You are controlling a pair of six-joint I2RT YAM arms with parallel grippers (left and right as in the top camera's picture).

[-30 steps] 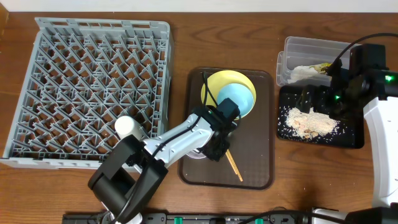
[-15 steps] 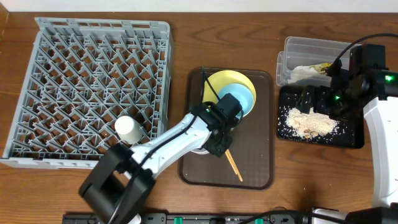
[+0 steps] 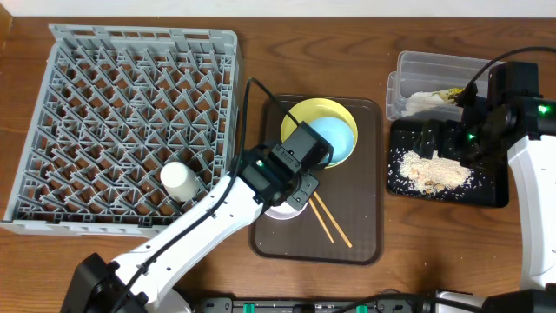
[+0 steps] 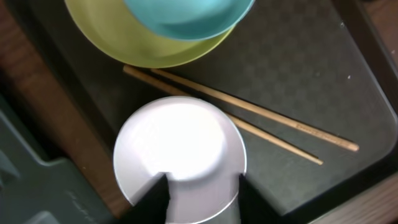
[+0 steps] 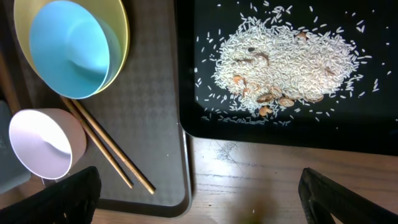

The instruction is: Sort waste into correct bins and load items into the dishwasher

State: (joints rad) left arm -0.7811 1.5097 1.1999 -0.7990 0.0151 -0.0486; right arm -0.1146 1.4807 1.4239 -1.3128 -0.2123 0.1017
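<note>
Showing 2 thin tan chopsticks [image 4: 261,112] lying loose beside a round pinkish-white bowl [image 4: 180,140]. Holding left tool [image 4: 202,183] spread above it, right tool [image 5: 199,180] spread wide, pinching nothing.

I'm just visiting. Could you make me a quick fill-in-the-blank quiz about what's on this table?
The light blue bowl sits on the round ____ plate.
The rice-like crumbs lie in the glossy ____ tray.
____ wooden chopsticks lie on the brown serving tray.
The small ____ cup sits in the grey dish rack.
Missing words: yellow; black; two; white.
</note>
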